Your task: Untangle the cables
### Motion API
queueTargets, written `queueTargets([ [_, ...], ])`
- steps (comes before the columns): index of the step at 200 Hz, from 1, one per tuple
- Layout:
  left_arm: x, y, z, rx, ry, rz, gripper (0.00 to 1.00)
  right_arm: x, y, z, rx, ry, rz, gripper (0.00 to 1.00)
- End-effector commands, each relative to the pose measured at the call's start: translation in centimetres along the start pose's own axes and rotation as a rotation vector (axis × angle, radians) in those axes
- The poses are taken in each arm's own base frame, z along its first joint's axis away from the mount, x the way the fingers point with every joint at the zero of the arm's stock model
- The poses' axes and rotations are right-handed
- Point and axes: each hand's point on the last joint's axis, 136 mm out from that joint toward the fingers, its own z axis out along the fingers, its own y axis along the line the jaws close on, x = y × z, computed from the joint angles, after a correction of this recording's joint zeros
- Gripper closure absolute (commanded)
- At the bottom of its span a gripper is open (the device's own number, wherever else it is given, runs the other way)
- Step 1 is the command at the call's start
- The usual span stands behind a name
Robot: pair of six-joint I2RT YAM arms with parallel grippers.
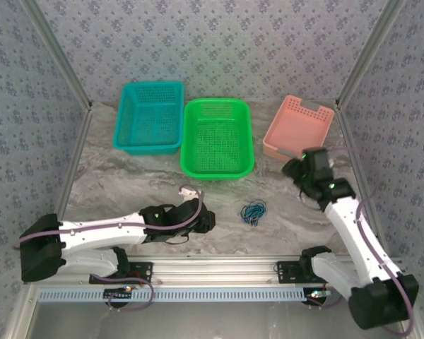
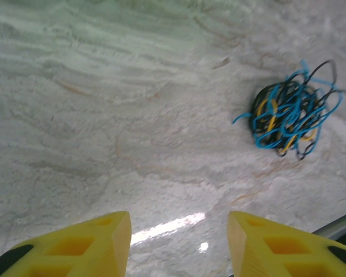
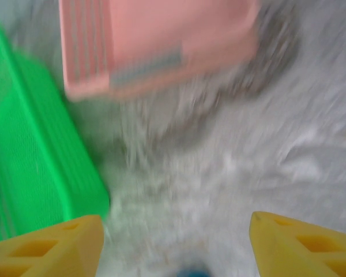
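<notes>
The cables (image 1: 254, 212) lie in one small tangled bundle of blue, black and yellow wires on the marble table, near its front middle. In the left wrist view the cables (image 2: 291, 115) sit ahead and to the right. My left gripper (image 1: 210, 220) hovers low just left of the bundle. Its yellow fingers (image 2: 104, 239) stand apart, and the left gripper (image 2: 179, 242) is open with only table between them. My right gripper (image 1: 295, 171) is up by the pink basket, right of and beyond the bundle. In the blurred right wrist view the right gripper (image 3: 176, 245) is open and holds nothing.
Three baskets stand in a row at the back: teal (image 1: 150, 116), green (image 1: 218, 138) and pink (image 1: 298, 127). The right wrist view shows the pink basket (image 3: 155, 40) ahead and the green basket (image 3: 34, 150) at left. An aluminium rail (image 1: 219, 265) runs along the near edge.
</notes>
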Motion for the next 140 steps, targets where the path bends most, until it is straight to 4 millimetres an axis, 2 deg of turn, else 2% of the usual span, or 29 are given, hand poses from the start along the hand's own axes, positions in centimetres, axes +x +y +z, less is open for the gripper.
queueTargets([
  [1,-2.9,-1.8,-2.7,0.053,-0.107,-0.020,0.52,-3.2,-1.3,1.1,0.093,0.005,-0.007,0.29],
  [22,-3.4,-1.1,-4.4,0.064,-0.135,-0.035,0.51,-7.5,-3.8,3.3,0.158,-0.036,0.044,0.24],
  [35,-3.4,-0.7,-5.1,0.083,-0.147,-0.050,0.51,-9.0,-4.2,5.7,0.157,0.014,0.044,0.24],
  [45,-3.4,-0.5,-5.6,0.095,-0.155,-0.058,0.51,-9.2,-4.6,8.2,0.193,0.072,0.024,0.27],
  [50,-3.5,-0.4,-5.8,0.098,-0.158,-0.060,0.51,-10.3,-3.8,8.6,0.180,0.066,-0.009,0.27],
  [72,-3.6,0.1,-6.7,0.097,-0.163,-0.059,0.50,-10.5,-3.2,13.2,0.154,0.127,-0.069,0.28],
  [90,-3.6,0.8,-7.3,0.075,-0.166,-0.058,0.50,-10.2,-3.3,15.9,0.157,0.169,-0.098,0.31],
  [106,-3.6,1.2,-7.7,0.075,-0.170,-0.058,0.49,-9.7,-3.4,17.8,0.156,0.192,-0.124,0.38],
  [125,-3.6,1.5,-8.1,0.075,-0.177,-0.061,0.49,-9.3,-4.1,19.2,0.196,0.229,-0.137,0.54],
  [140,-3.7,1.7,-8.4,0.070,-0.181,-0.060,0.49,-8.9,-4.9,19.3,0.241,0.249,-0.149,0.70],
])
